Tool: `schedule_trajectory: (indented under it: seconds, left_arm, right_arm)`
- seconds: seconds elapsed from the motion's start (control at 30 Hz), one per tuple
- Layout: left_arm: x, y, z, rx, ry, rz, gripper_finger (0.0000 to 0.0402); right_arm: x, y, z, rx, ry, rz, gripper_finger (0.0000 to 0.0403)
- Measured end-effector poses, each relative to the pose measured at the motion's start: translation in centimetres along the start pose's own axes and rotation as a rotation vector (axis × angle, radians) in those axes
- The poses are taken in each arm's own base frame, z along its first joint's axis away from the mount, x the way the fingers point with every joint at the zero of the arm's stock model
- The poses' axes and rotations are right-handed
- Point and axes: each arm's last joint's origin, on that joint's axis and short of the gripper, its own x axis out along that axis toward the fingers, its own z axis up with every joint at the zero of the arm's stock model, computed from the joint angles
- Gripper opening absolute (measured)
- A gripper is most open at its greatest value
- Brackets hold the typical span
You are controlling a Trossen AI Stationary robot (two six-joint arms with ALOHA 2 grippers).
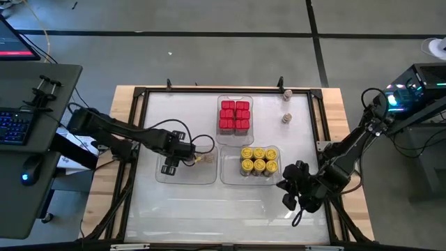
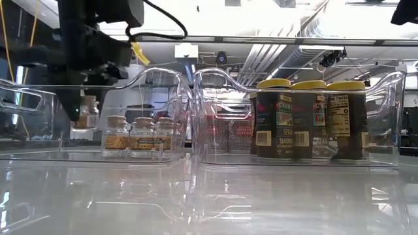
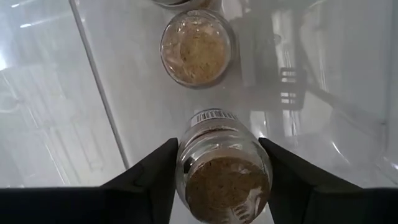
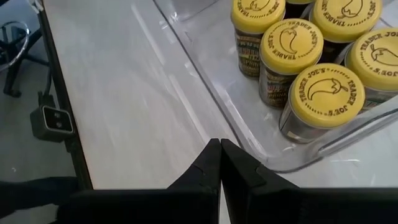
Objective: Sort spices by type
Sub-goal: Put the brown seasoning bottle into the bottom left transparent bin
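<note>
The left gripper is seen over the left tray, its fingers set on either side of a tan jar; whether the jar is actually clamped cannot be told. Another tan jar stands just beyond it in the same tray, and in the low view three tan jars are lined up there. Six yellow-lidded jars are packed in the right tray. Red boxes are grouped in the far tray. Two loose jars are left on the table near its far right corner, apart from the trays. The right gripper is held closed and empty above bare table just beside the yellow-lidded jars' tray.
</note>
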Motion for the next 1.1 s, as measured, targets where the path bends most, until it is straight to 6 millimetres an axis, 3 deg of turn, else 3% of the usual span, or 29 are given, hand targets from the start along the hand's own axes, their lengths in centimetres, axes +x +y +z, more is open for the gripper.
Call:
schedule_trajectory:
  seconds: [0.2, 0.67, 0.83, 1.1]
  left_arm:
    - [0.4, 0.1, 0.3, 0.005, 0.002, 0.006, 0.0226]
    - [-0.1, 0.3, 0.0, 0.058, 0.017, 0.055, 0.0231]
    - [-1.8, 0.7, 0.5, 0.033, 0.014, 0.05, 0.0231]
    - [-6.2, 1.3, 1.4, -0.015, -0.085, -0.015, 0.0232]
  right_arm:
    - [0.2, 0.1, 0.4, 0.025, -0.011, 0.009, 0.0]
    - [0.2, 0.2, 0.5, 0.033, -0.034, 0.016, 0.0]
    - [0.2, 0.3, 0.5, 0.036, -0.023, 0.026, 0.0]
    - [0.0, 1.1, 0.7, 0.005, 0.05, 0.143, 0.0]
